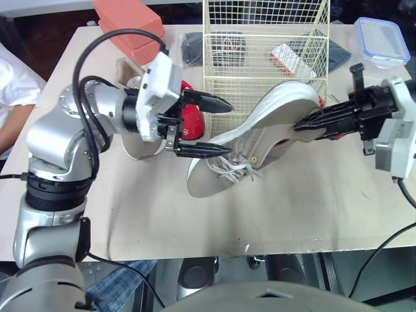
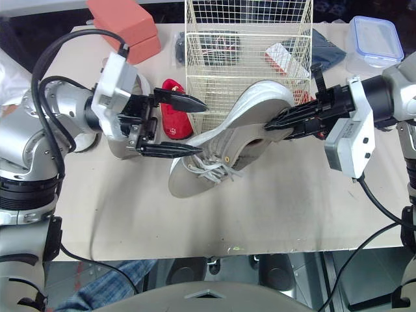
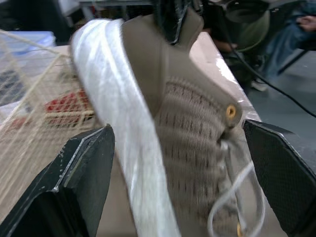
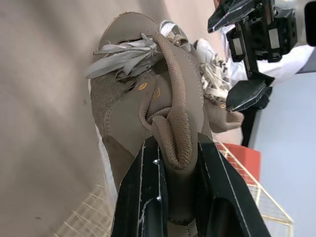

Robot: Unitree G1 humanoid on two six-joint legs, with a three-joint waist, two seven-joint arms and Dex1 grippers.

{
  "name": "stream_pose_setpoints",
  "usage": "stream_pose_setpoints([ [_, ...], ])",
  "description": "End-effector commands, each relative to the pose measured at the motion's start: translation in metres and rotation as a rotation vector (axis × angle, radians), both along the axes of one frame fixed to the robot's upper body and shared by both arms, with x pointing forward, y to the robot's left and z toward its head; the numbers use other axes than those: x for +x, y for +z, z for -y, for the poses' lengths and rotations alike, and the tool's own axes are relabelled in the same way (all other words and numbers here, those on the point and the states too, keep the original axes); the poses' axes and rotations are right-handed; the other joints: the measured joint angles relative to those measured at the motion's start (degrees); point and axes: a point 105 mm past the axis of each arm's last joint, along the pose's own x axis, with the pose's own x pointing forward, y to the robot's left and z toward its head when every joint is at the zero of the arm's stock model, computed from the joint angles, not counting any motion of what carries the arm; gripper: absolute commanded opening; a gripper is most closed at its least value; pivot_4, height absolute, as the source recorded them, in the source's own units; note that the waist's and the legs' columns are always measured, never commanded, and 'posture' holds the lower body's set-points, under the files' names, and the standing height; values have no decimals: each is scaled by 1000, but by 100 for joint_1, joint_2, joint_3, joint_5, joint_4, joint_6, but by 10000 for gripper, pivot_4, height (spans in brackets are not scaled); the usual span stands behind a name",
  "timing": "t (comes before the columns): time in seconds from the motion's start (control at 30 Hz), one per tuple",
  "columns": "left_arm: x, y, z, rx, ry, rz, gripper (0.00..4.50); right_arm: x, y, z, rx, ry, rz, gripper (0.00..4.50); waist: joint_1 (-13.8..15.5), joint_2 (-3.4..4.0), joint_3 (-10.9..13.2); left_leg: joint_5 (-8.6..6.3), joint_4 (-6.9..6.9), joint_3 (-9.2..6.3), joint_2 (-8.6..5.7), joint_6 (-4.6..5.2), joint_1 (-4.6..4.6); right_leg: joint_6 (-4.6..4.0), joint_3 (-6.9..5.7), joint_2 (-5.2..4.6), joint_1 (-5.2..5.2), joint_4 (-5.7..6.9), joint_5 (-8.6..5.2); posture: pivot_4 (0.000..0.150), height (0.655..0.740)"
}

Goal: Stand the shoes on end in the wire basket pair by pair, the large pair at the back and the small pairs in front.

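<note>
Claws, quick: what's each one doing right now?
Left claw: open.
Right claw: closed on the heel of the beige sneaker.

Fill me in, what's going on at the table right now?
The right gripper has its jaws shut on the heel collar of a large tan sneaker, holding it tilted, heel up, in front of the wire basket. The left gripper sits at the shoe's laced end with jaws open on either side of it. A small red shoe lies on the table beside the basket.
</note>
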Motion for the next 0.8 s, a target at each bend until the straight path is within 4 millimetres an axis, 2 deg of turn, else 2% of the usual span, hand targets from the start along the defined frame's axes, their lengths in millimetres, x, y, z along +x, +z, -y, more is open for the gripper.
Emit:
stream_pose_setpoints([
  [0.03,-1,-1,4,60,-14,23,45000,-5,18,-4,58,-29,-20,175,0,0,0,0,0,0,0,0,1,0,0,0,0,1,0,1500,6860],
  [0.13,3,-7,4,95,5,12,45000,-5,19,-6,75,-69,-79,175,-5,1,0,0,0,0,0,0,2,0,0,1,0,3,0,1500,6860],
  [0.37,7,-20,5,169,16,-9,45000,-9,24,-11,87,-80,-91,175,-1,0,0,0,0,0,0,0,2,0,1,1,0,2,0,1500,6860],
  [0.47,7,-19,6,160,12,-26,36281,-9,24,-11,87,-81,-89,0,-1,0,0,0,0,-1,0,0,1,0,0,1,0,1,0,1500,6860],
  [0.53,7,-18,6,153,5,-26,27646,-9,25,-11,88,-84,-86,0,-2,0,0,0,0,-1,0,0,1,0,0,1,0,1,0,1500,6860],
  [0.6,7,-17,7,151,1,-25,17009,-10,25,-11,89,-86,-83,0,-2,0,0,0,0,0,0,0,1,1,1,1,0,1,0,1500,6860],
  [0.73,7,-17,7,149,-3,-27,1568,-11,26,-12,113,-104,-111,0,-2,0,0,0,0,-1,0,0,2,1,0,1,0,2,0,1500,6860],
  [0.8,6,-17,9,139,-9,-25,656,-11,26,-11,130,-123,-144,0,-2,0,0,0,0,-1,0,0,1,0,1,1,0,2,0,1500,6860],
])
